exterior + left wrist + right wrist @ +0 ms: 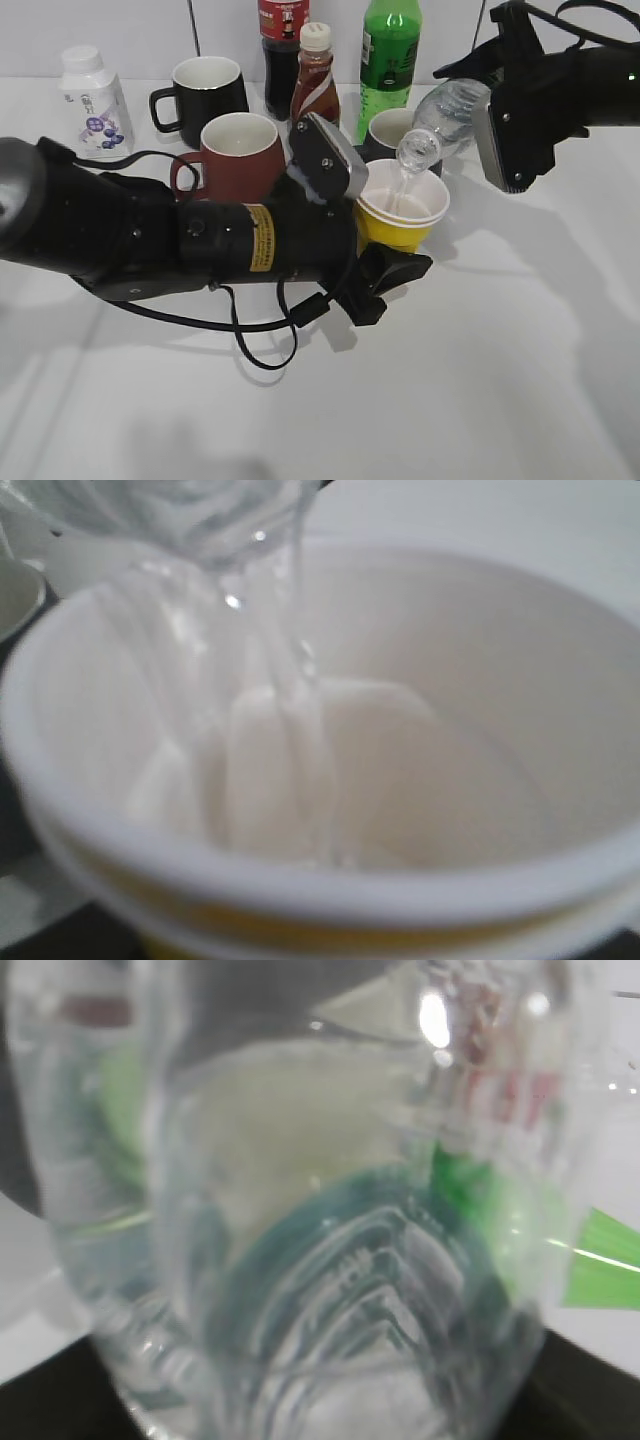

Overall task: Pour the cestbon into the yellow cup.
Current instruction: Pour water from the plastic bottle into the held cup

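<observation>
Cestbon (452,110) label hidden by right arm; wrist views blurred.

Right under my camera, the cup (480,900) fills the frame, white inside, yellow below its rim. The bottle (190,520) mouth hangs over its upper left, water (300,740) streaming down inside.

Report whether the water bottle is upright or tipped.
Tipped: the clear ribbed plastic water bottle leans neck-down, a stream falling into the small yellow cup.
</observation>
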Motion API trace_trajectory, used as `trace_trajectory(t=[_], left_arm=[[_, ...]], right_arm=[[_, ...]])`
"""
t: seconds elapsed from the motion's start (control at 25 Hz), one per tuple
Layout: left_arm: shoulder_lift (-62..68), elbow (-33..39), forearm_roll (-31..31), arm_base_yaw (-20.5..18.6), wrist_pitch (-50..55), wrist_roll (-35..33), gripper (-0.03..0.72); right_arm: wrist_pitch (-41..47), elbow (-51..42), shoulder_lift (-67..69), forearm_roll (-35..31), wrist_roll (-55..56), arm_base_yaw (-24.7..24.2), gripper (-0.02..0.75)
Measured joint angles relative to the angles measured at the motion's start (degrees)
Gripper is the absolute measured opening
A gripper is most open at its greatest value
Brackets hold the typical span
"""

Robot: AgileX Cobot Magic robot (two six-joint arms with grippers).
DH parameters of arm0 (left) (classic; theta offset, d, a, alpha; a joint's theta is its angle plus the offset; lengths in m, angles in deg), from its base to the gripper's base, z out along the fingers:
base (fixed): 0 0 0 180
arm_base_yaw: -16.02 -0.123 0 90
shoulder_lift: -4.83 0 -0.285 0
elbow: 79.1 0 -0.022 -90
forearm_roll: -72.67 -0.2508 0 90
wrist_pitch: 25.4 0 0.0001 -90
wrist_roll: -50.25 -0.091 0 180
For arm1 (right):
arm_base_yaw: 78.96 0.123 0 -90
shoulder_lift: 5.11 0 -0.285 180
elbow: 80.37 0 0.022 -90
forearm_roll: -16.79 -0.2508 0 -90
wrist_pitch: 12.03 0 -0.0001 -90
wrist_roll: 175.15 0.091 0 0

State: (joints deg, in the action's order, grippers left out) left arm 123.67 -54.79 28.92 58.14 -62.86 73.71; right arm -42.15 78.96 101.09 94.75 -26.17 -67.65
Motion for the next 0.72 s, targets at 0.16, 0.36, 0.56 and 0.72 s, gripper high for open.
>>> trace_trajectory(t=[0.16, 0.36, 0.56, 0.72], left_arm=[[0.0, 0.0, -0.06, 0.0, 0.0, 0.0, 0.437], [0.0, 0.0, -0.18, 0.0, 0.06, 0.0, 0.437], [0.04, 0.0, -0.17, 0.0, 0.18, 0.0, 0.437], [0.11, 0.0, -0.17, 0.0, 0.22, 0.0, 0.437]], right_arm=[[0.0, 0.0, 0.0, -0.07, -0.32, 0.0, 0.46], [0.14, 0.0, 0.0, -0.13, -1.26, 0.0, 0.46], [0.14, 0.0, 0.0, -0.38, -1.9, 0.0, 0.46], [0.14, 0.0, 0.0, -0.64, -2.53, 0.0, 0.46]])
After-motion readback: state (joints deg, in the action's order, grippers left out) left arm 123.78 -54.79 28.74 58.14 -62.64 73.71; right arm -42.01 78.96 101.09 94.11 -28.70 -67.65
